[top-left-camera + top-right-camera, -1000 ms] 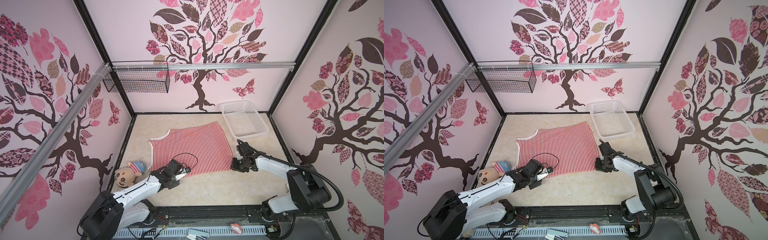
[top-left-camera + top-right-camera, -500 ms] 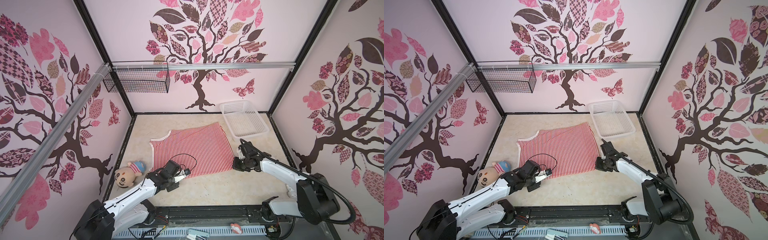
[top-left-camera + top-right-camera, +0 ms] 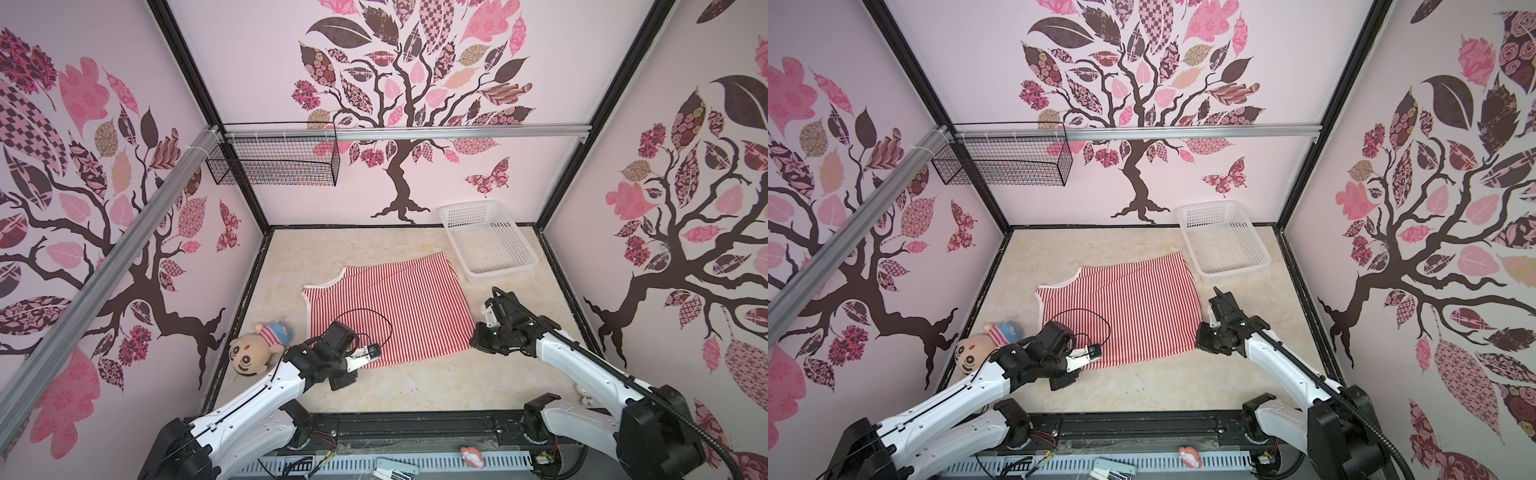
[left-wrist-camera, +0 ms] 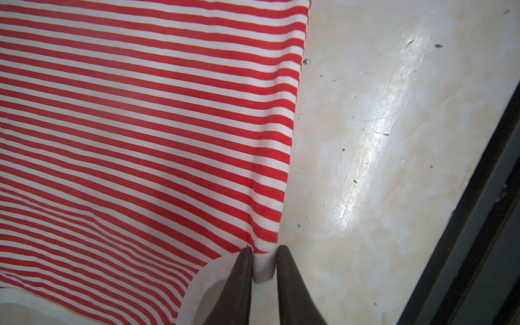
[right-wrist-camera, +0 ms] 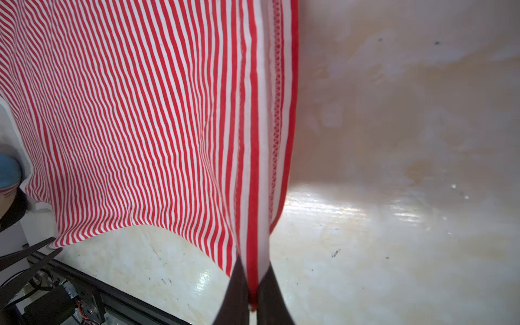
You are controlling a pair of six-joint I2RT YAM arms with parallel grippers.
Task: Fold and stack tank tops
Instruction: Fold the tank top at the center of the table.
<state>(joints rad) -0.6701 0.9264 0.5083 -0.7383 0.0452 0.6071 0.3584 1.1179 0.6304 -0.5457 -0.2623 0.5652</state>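
Observation:
One red-and-white striped tank top (image 3: pixel 386 307) (image 3: pixel 1121 307) lies spread flat on the beige tabletop in both top views. At its near-left corner my left gripper (image 3: pixel 353 372) (image 4: pixel 263 253) is part open around the white trim, which bunches between the dark fingertips (image 4: pixel 242 270) in the left wrist view. My right gripper (image 3: pixel 476 343) (image 5: pixel 253 281) is shut on the hemmed near-right corner; the right wrist view shows the fabric rising into folds there. In the top views both sets of fingertips are hidden under the wrists.
A white perforated basket (image 3: pixel 528 262) stands at the back right, close to the top's far corner. A plush doll (image 3: pixel 253 353) lies at the left wall beside the left arm. A black wire basket (image 3: pixel 274 166) hangs on the back wall. A black frame rail (image 3: pixel 415 419) borders the front.
The right jaws have closed on the hem corner and that gripper has shifted slightly toward the front. The left jaws have narrowed a little on the trim.

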